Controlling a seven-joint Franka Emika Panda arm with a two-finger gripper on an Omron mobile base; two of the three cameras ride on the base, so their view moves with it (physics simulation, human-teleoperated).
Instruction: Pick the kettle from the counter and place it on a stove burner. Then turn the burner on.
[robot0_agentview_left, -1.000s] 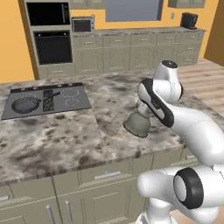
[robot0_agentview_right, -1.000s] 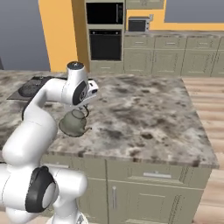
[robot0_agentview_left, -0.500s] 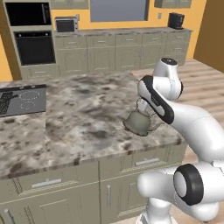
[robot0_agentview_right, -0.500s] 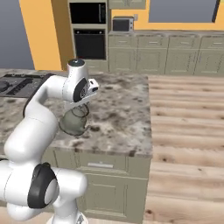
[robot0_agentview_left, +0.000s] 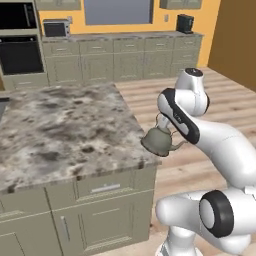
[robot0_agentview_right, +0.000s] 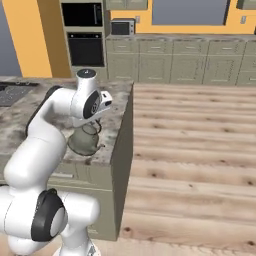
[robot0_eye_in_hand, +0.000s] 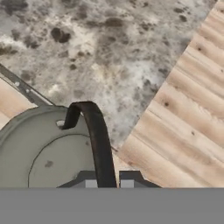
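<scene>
Kettle (robot0_agentview_left: 159, 139) hangs from my gripper (robot0_agentview_left: 161, 118) in the left base view, at the near right corner of the counter (robot0_agentview_left: 60, 130), its body partly past the edge and clear of the stone. I count 1 kettle and 1 arm. The spout points right, away from the counter. A sliver of dark cooktop (robot0_agentview_left: 1, 107) shows at the far left edge, so I judge the burner lies well apart to the left, across the whole top.

From the right base view the kettle (robot0_agentview_right: 84, 140) hangs under the gripper (robot0_agentview_right: 95, 120) just above the counter's (robot0_agentview_right: 20, 122) right end. The cooktop (robot0_agentview_right: 12, 93) sits far left; I see no ring or knob clearly enough to count.

Looking down the hand view, the 2 fingertips (robot0_eye_in_hand: 90, 180) are pinched narrow on the dark handle (robot0_eye_in_hand: 97, 142), which arches away from them over the round grey lid (robot0_eye_in_hand: 48, 157). The handle's long axis runs straight ahead between the pads. Counter (robot0_eye_in_hand: 100, 52) fills the upper left, plank floor (robot0_eye_in_hand: 183, 113) the right.
</scene>
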